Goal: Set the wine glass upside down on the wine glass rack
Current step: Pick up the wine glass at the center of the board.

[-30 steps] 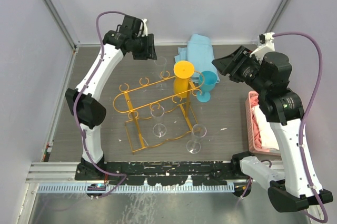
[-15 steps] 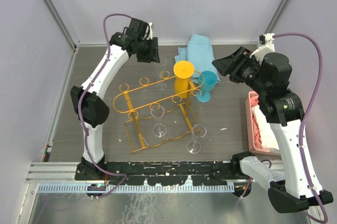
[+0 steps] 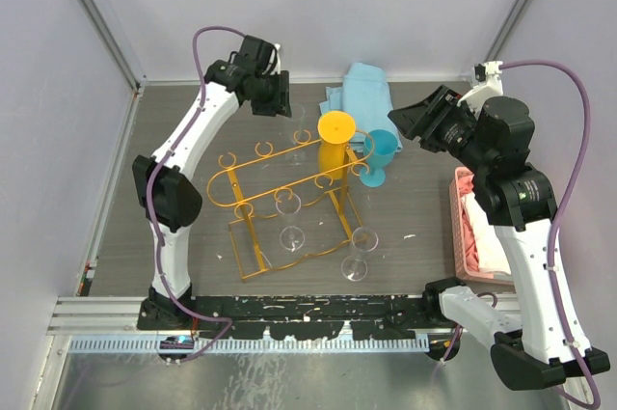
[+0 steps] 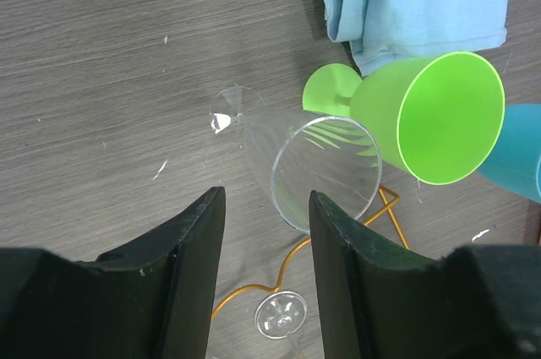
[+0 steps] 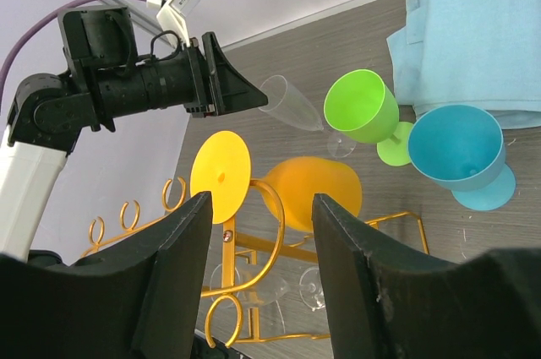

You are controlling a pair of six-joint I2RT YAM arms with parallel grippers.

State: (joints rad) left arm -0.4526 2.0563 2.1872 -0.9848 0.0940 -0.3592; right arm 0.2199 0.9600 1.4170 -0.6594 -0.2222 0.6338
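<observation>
The orange-gold wire wine glass rack (image 3: 258, 200) stands mid-table. A yellow wine glass (image 3: 335, 140) hangs upside down on its right end, and a clear glass (image 3: 289, 205) hangs near its front rail. A clear flute (image 4: 314, 163) stands upright behind the rack, next to a green glass (image 4: 427, 114). My left gripper (image 3: 277, 94) is open and empty, just above and left of the flute, jaws (image 4: 264, 207) apart. My right gripper (image 3: 413, 121) is open and empty, right of the yellow glass (image 5: 317, 194); its jaws (image 5: 258, 207) frame that glass.
A blue glass (image 3: 379, 154) stands right of the rack, a light blue cloth (image 3: 362, 87) lies behind it. Another clear glass (image 3: 359, 251) stands at the rack's front right. A pink basket (image 3: 463, 227) sits at the right edge. Walls close the back and sides.
My left gripper has moved a little lower, toward the clear flute. The right arm and the glasses have not moved.
</observation>
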